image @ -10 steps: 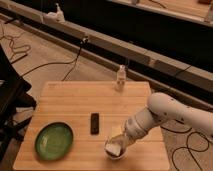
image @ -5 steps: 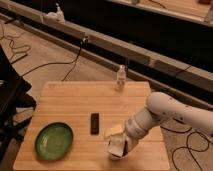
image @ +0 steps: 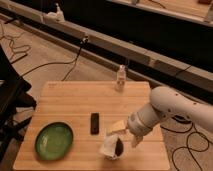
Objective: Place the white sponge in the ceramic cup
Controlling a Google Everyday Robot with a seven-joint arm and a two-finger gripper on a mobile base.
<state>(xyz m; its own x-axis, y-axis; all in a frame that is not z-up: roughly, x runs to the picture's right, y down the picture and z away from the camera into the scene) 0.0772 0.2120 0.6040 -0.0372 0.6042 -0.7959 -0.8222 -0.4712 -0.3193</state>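
The ceramic cup (image: 111, 149) sits near the front edge of the wooden table (image: 70, 100), right of centre. It is upright, and its dark inside shows on the right. The white sponge (image: 118, 126) lies on the cup, over the left of its opening. My gripper (image: 124, 130) reaches in from the right on the white arm (image: 170, 107). It is open over the cup's upper edge.
A green plate (image: 54, 140) lies at the front left. A small black bar (image: 94, 123) lies between the plate and the cup. A small white bottle-like figure (image: 120, 78) stands at the far edge. Cables run over the floor to the left and right.
The gripper has moved slightly up and right, from low against the cup to just above its rim. The cup, plate and black bar have stayed in place.
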